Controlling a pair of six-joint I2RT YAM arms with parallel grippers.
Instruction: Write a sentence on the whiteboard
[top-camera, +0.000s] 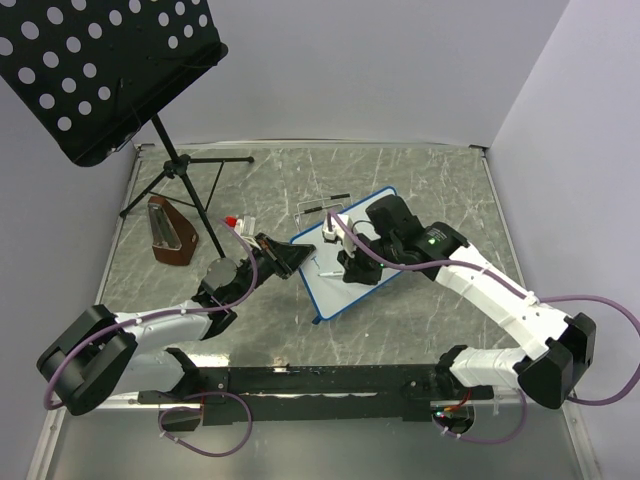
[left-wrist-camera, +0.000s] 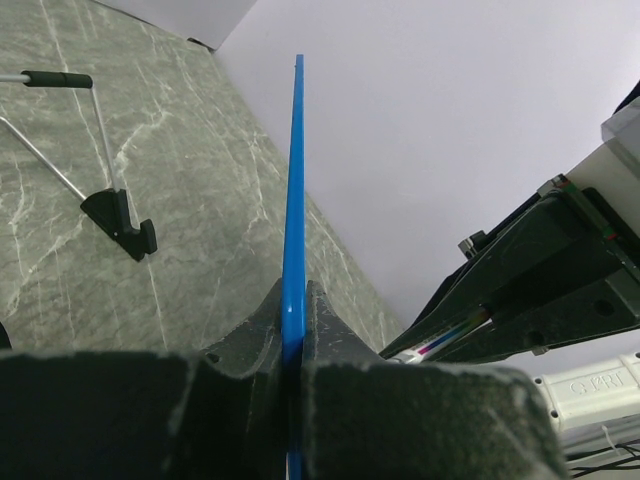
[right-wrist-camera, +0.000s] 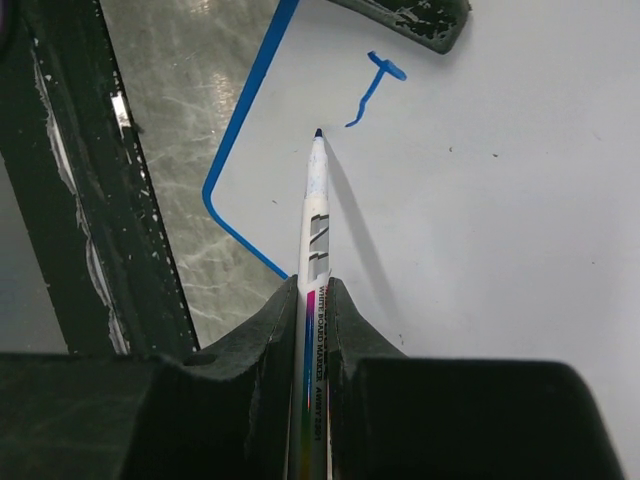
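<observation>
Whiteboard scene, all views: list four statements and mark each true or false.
The left gripper clamps the blue-framed white rectangular whiteboard by its edge. True.
The right gripper is open and empty. False: it is shut on a white marker pen.
The whiteboard carries two full lines of writing. False: only one blue t-shaped mark shows.
The black perforated music stand is at the far left in the top view. True.
</observation>
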